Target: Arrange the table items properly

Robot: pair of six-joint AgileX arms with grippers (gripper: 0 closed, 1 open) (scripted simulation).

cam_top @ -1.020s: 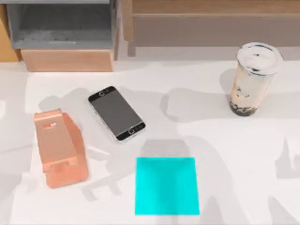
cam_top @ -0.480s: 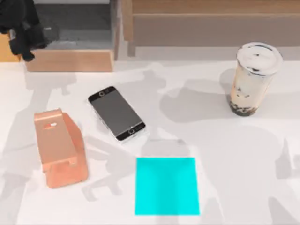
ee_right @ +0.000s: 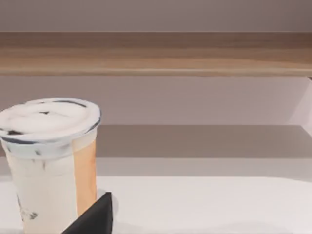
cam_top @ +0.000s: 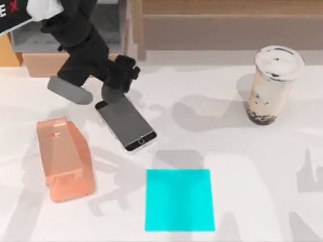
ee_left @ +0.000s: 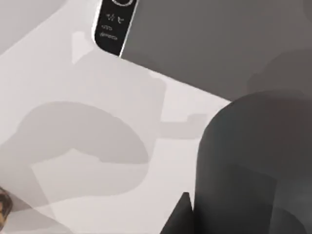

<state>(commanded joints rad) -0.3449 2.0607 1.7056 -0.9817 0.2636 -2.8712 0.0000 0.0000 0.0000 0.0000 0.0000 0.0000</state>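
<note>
Claw (cam_top: 108, 83) of my left arm sits upper left of frame, over the smartphone's (cam_top: 127, 122) top end; can't tell its opening. Risk, I'd say: clipping the edge skids the smartphone toward the phone stand (cam_top: 63, 159). Cup (cam_top: 271, 83) upper right.

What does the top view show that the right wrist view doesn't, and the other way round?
Top view: the left gripper over the far end of the smartphone, the rose-gold phone stand and the cyan mat on the white table.
Right wrist view: the wooden shelf seen from the side, behind the cup.
Both: the cup of milky tea standing upright on the table's right.
</note>
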